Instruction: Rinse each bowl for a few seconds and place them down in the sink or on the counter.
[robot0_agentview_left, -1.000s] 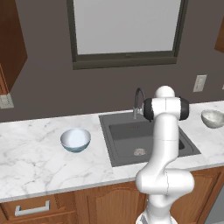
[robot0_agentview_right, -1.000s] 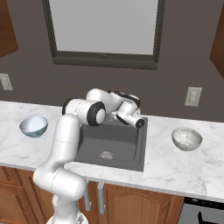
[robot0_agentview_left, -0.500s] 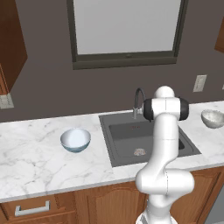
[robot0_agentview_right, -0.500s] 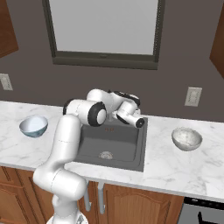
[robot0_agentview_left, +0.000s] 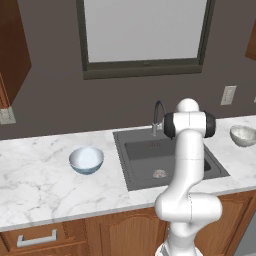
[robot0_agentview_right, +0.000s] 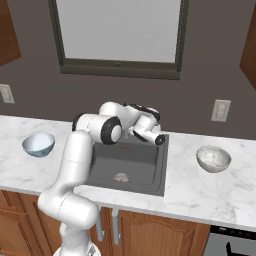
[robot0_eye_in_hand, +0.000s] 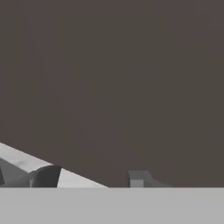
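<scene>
The light blue bowl stands upright on the counter left of the sink. On the counter right of the sink rests the grey-white speckled bowl. My arm reaches over the basin, and my gripper is at the sink's back right corner near the faucet, far from both bowls. How wide its jaws stand is too small to read. The hand view faces the dark wall, with one fingertip at the bottom and a sliver of counter at lower left.
A round metal drain lies in the basin floor. A window sits above the sink, and a wall outlet is to its right. Wooden cabinets run below the counter.
</scene>
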